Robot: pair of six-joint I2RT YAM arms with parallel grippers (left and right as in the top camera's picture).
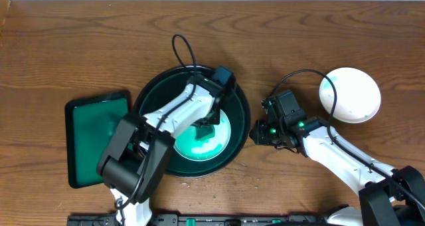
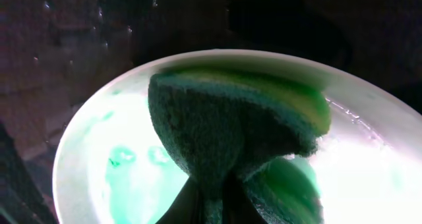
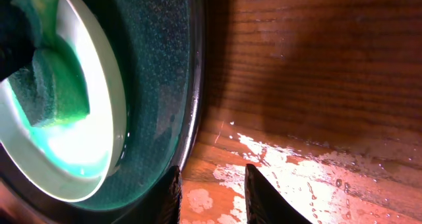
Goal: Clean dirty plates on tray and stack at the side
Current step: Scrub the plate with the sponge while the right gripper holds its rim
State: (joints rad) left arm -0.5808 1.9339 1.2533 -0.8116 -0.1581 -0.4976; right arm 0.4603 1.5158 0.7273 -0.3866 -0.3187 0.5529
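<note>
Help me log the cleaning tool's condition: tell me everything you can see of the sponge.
The sponge has two layers: a coarse dark-green scouring face and a brighter yellow-green foam layer along one edge. It looks wet and is squeezed into a bent, fan-like shape, pinched at its narrow end by the shut left end effector. It rests against the white plate, which is smeared green and lies inside the round dark tray.
</note>
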